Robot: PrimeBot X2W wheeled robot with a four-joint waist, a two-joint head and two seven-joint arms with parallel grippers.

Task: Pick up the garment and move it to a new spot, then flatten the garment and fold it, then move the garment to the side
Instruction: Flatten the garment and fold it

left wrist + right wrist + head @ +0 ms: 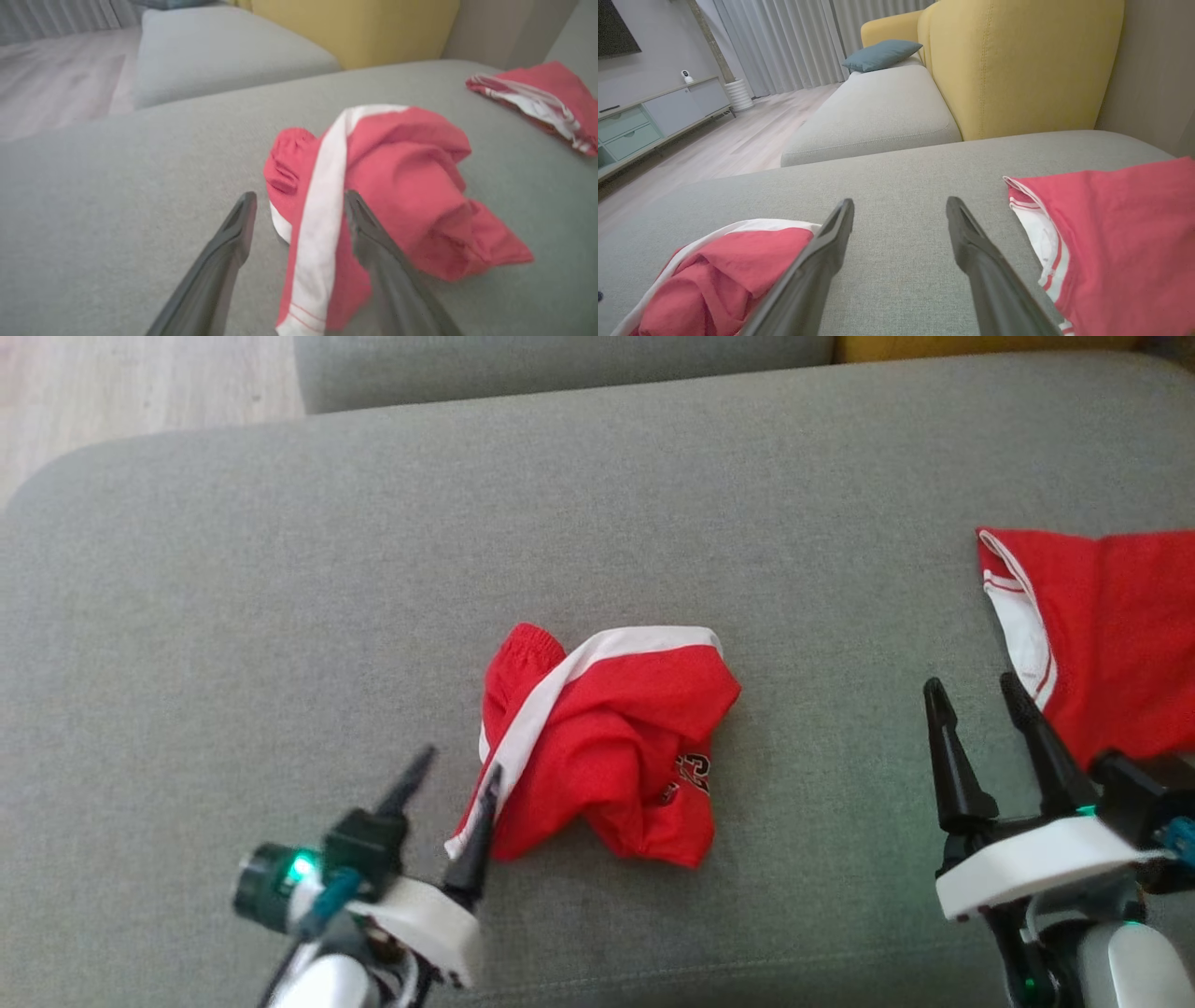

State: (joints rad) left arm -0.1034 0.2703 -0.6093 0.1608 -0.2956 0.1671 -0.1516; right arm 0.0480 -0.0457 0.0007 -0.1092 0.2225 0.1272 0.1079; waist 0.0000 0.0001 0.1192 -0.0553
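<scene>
- Grey sofa cushion (280,616): work surface; spans the head view from 9 to 3 o'clock; both garments lie on it.
- Yellow backrest (1017,60): right wrist view, 1 o'clock; stands behind the cushion.
- Second red garment (1111,625): white-trimmed; lies fairly flat at the 3 o'clock edge of the head view; well apart from the crumpled one.
- Crumpled red garment (607,737): bunched heap just off centre of the head view, toward 6 o'clock; rests on the cushion; white band (322,196) crosses it diagonally; dark print on its 4 o'clock side.
- Right gripper (969,683): head view, 4 o'clock; jaws spread wide, gripping nothing; bare cushion between the fingers; second garment just beside it at 2 o'clock.
- Left gripper (462,761): head view, 7 o'clock; jaws spread apart, clamping nothing; one finger overlaps the heap's 8 o'clock edge, contact cannot be told; in the left wrist view the white band lies between the fingers.
- Teal pillow (882,53): right wrist view, 11 o'clock; on a farther grey seat.
</scene>
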